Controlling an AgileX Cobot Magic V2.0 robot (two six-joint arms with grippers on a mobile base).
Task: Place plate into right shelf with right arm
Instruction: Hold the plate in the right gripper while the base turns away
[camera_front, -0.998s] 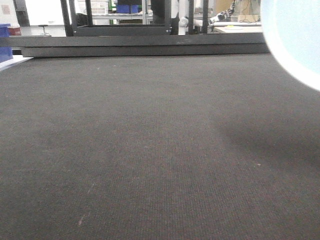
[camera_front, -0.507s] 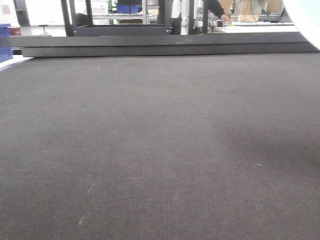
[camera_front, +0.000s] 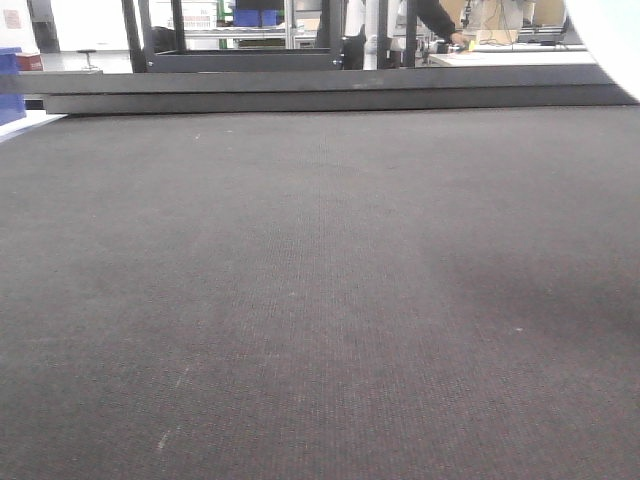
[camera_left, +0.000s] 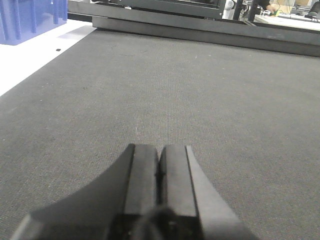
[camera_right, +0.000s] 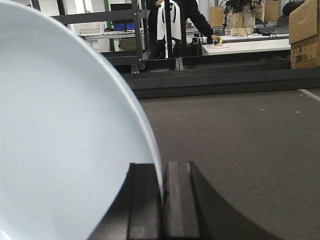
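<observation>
1. Right gripper (camera_right: 162, 172): the two flat black fingers (camera_right: 145, 200) were closed narrowly onto the rim of the plate (camera_right: 60, 140), with the edge pinched between their inner faces.

2. Plate: round and shallow, glossy white with a faint blue tint, plain, with a thin, smoothly curved rim. It stood on edge above the mat (camera_right: 240, 135), leaning slightly, and filled the left half of the right wrist view. Its lower part ran out of frame, so contact with the mat could not be determined. In the front view only a pale curved sliver of the plate (camera_front: 612, 40) showed, over the mat's far right corner.

3. Left gripper (camera_left: 159, 155): the black fingers were pressed together with nothing between them, held low over the mat's near area.

4. Mat: dark grey, matte, with a fine woven texture and a few light specks. A soft shadow (camera_front: 540, 290) lay on its right portion.

5. Off the mat's left edge lay a white surface (camera_left: 30, 60) carrying a ribbed blue bin (camera_left: 30, 20).

6. A raised dark bar (camera_front: 300, 95) ran along the mat's far edge.

7. Beyond the mat's far edge stood a metal rack (camera_right: 107, 35), a person in dark clothing (camera_right: 192, 17) and a cardboard box (camera_right: 304, 30).
</observation>
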